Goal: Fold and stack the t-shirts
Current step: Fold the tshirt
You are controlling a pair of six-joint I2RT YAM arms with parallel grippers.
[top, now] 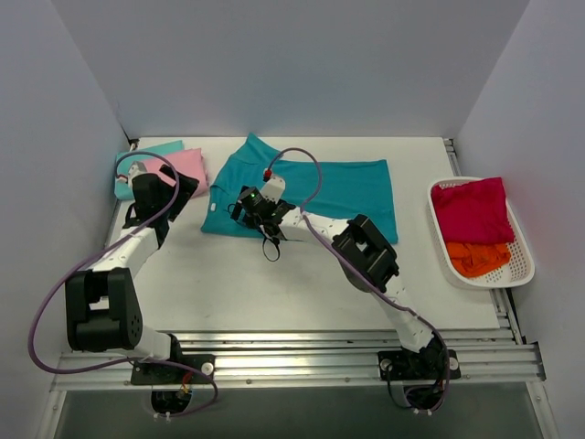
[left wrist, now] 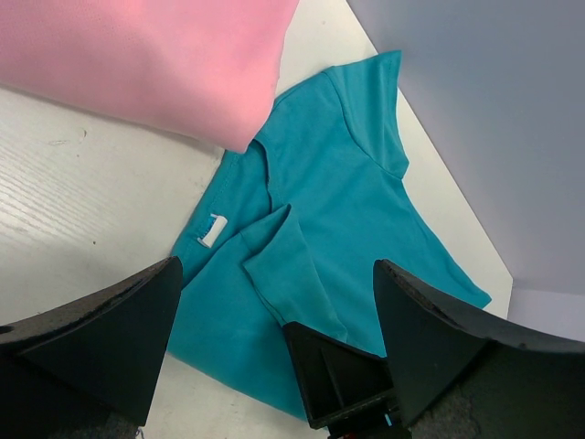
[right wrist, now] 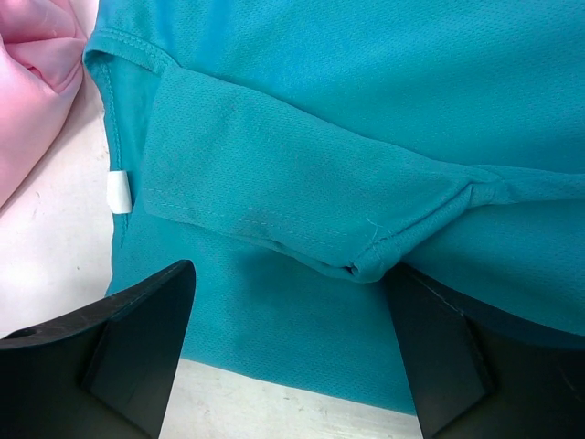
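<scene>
A deep teal t-shirt (top: pixel 347 187) lies spread at the middle back of the table, one sleeve folded over onto its body (right wrist: pixel 274 174). My right gripper (top: pixel 239 210) is open just above the shirt's near left edge (right wrist: pixel 292 283), with the folded sleeve's corner beside its right finger. My left gripper (top: pixel 183 186) is open and empty, hovering between the teal shirt (left wrist: pixel 366 201) and a folded pink t-shirt (top: pixel 187 165). The pink shirt (left wrist: pixel 137 55) rests on a pale aqua one (top: pixel 160 148) at the back left. Crimson (top: pixel 471 208) and orange (top: pixel 477 256) shirts lie in the basket.
A white lattice basket (top: pixel 484 283) stands at the right edge of the table. White walls close in the back and both sides. A metal rail runs along the near edge. The teal shirt's white label (right wrist: pixel 117 192) shows at its collar.
</scene>
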